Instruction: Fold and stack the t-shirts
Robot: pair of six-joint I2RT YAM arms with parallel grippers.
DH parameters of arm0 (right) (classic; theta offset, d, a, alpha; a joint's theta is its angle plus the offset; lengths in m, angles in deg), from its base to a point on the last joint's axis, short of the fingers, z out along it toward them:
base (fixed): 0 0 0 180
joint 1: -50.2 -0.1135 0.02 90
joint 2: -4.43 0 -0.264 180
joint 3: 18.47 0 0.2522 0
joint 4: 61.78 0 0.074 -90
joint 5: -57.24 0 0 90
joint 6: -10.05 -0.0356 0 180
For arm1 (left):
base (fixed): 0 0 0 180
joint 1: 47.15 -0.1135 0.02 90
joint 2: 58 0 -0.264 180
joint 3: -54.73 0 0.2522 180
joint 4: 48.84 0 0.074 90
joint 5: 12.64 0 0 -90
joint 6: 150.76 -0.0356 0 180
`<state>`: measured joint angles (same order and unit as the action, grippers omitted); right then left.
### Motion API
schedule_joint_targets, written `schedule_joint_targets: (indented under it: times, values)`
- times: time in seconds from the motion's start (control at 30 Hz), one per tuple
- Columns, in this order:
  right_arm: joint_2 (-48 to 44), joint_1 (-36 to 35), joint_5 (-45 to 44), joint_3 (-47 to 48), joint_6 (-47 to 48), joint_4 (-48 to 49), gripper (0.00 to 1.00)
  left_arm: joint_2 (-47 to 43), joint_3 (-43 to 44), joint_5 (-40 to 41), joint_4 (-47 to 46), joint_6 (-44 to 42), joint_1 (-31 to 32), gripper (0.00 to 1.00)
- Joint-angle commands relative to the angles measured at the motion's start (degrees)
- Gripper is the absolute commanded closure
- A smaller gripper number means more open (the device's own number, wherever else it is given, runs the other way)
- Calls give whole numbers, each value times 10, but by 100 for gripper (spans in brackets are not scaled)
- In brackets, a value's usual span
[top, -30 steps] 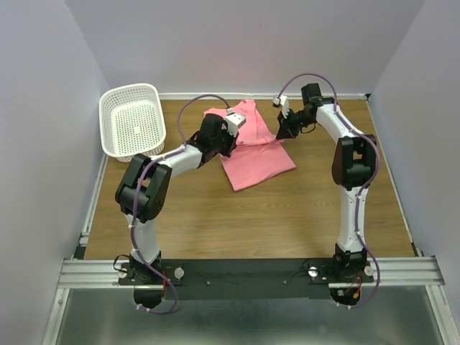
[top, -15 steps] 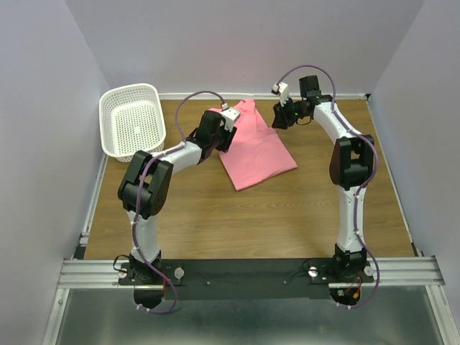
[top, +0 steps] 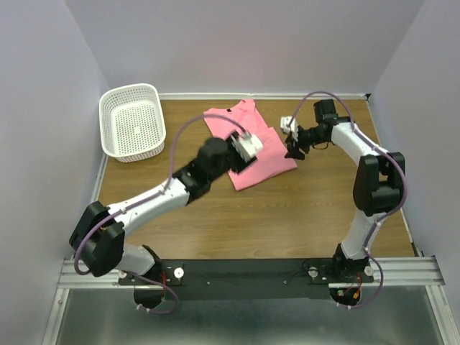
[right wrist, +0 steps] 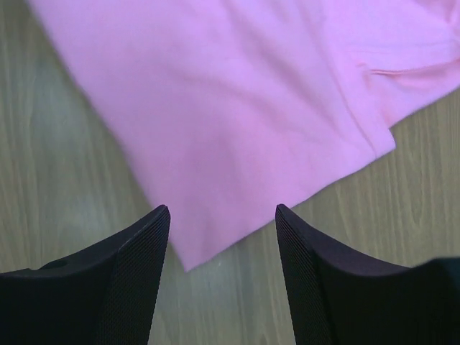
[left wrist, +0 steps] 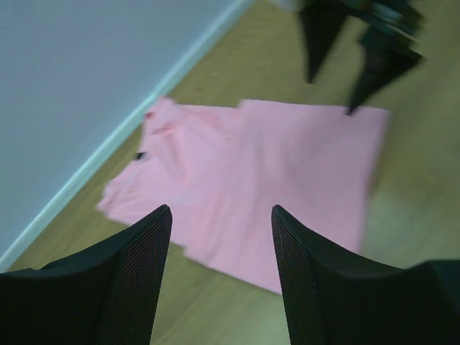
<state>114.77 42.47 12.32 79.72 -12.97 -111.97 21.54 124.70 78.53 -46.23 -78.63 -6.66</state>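
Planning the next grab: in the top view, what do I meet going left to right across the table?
Basket → t-shirt → right claw. The left claw hangs over the t-shirt, so it is left out.

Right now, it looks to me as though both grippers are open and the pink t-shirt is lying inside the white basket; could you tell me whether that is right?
Not quite. The pink t-shirt lies on the wooden table, apart from the white basket, as the top external view shows. The left gripper and the right gripper are indeed open.
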Motion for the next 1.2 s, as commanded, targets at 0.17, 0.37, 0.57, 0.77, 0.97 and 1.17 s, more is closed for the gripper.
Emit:
schedule_joint_targets:
  times: [0.17, 0.37, 0.57, 0.77, 0.97, 1.17]
  values:
    - [-14, 22, -45, -83, 358, -115, 29, 50, -109, 70, 40, -66, 129, 35]
    - [-1, 36, 3, -66, 337, -114, 29, 129, -88, 89, 36, -87, 129, 35]
    - [0, 38, 13, -71, 340, -113, 29, 214, -45, 102, 33, -99, 130, 37]
    - [11, 34, 18, -72, 353, -112, 28, 276, -7, 163, 53, -79, 129, 51]
    - [40, 25, -14, -60, 340, -95, 28, 291, -7, 176, 55, -60, 129, 90]
    - [53, 16, -41, -73, 301, -39, 29, 282, -11, 158, 48, -55, 129, 100]
